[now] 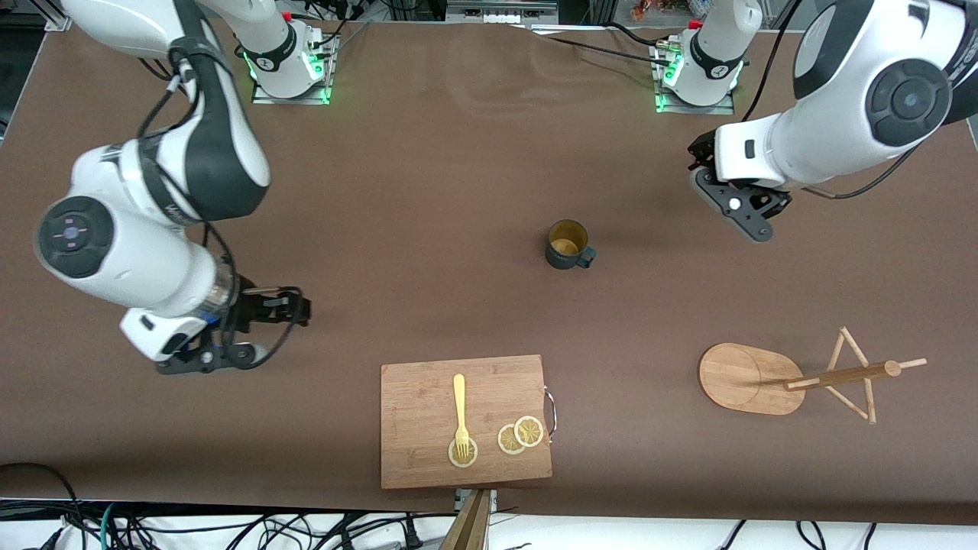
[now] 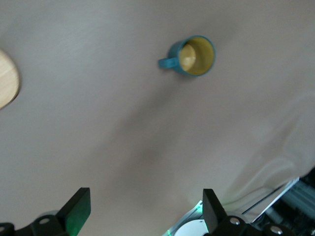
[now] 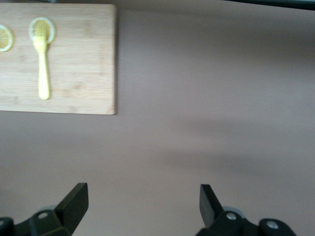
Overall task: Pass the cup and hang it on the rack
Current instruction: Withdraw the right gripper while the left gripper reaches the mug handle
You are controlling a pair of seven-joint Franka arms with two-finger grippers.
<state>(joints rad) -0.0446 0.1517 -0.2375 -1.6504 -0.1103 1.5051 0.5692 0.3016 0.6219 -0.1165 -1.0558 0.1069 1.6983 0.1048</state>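
Observation:
The cup (image 1: 567, 244), a dark teal mug with a yellowish inside and a loop handle, stands upright on the brown table near its middle. It also shows in the left wrist view (image 2: 194, 55). The rack (image 1: 752, 379), a bamboo stand with an oval base, a post and thin pegs, stands toward the left arm's end, nearer the front camera than the cup. My left gripper (image 1: 745, 214) is open and empty in the air, over bare table beside the cup (image 2: 145, 211). My right gripper (image 1: 267, 332) is open and empty over bare table toward the right arm's end (image 3: 142, 204).
A rectangular bamboo cutting board (image 1: 466, 420) lies near the table's front edge with a yellow fork (image 1: 460, 409) and lemon slices (image 1: 519, 435) on it. The board also shows in the right wrist view (image 3: 74, 59). The rack's base edge shows in the left wrist view (image 2: 7, 78).

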